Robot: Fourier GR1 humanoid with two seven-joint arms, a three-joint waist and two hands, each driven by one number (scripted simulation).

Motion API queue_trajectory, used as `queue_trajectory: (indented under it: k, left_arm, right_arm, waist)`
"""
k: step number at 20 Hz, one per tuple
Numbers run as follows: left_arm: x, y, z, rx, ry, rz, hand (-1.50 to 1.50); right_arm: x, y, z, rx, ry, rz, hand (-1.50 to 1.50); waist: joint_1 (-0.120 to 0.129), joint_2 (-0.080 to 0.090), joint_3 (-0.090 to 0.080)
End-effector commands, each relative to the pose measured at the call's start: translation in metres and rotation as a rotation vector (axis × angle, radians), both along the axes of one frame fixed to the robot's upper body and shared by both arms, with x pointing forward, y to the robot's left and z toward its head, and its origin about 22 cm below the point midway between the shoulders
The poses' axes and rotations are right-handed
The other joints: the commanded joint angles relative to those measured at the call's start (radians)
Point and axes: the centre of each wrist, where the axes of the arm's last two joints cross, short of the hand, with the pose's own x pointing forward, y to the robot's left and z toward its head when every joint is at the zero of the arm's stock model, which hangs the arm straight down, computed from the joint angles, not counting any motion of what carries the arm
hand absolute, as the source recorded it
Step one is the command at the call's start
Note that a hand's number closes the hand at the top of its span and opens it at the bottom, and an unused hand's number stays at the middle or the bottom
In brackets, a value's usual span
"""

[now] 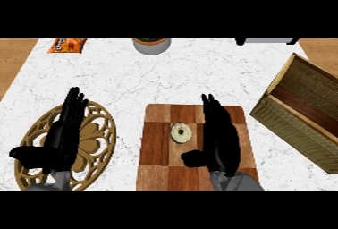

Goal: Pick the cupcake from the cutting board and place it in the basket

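The right hand (219,138) hovers over the board (158,170), fingers straight and together, thumb stuck out, holding nothing; the cupcake (180,133) sits on the board just left of those fingers. Small and low as it is, it could be knocked aside or tipped if the fingers close off-centre, and a shallow pinch might let it slip on the way to the basket (290,125), well off to the right. The left hand (63,129) rests open over the trivet (99,147).
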Motion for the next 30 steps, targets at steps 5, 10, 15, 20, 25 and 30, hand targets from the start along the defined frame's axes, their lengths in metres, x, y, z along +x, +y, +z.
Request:
queue_trajectory:
  k: [5, 10, 15, 20, 25, 30]
  left_arm:
    - [0.000, -0.006, 0.005, 0.002, -0.016, -0.044, 0.00]
    - [0.004, -0.015, 0.004, -0.010, -0.023, -0.027, 0.00]
    - [0.002, 0.001, 0.006, -0.004, -0.011, -0.044, 0.00]
    - [-0.002, -0.009, 0.004, -0.011, -0.010, -0.049, 0.00]
    - [-0.003, -0.003, 0.008, -0.015, -0.016, -0.048, 0.00]
    - [-0.002, 0.004, 0.009, -0.004, -0.020, -0.048, 0.00]
  right_arm:
    - [-0.012, 0.036, 0.096, -0.097, 0.183, -0.008, -1.50]
    - [0.004, 0.036, 0.098, -0.170, 0.240, -0.068, -1.50]
    - [0.005, 0.037, 0.089, -0.207, 0.285, -0.079, -1.50]
    - [0.007, 0.036, 0.071, -0.169, 0.311, -0.112, -1.50]
    - [-0.004, 0.045, 0.065, -0.145, 0.304, -0.081, -1.50]
    - [0.005, 0.056, 0.063, -0.140, 0.274, -0.085, -1.50]
  waist:
    - [0.039, 0.016, 0.009]
    - [0.026, 0.019, 0.009]
    - [0.026, 0.016, 0.009]
    - [0.032, 0.021, 0.011]
    - [0.036, 0.020, 0.011]
    - [0.042, 0.022, 0.011]
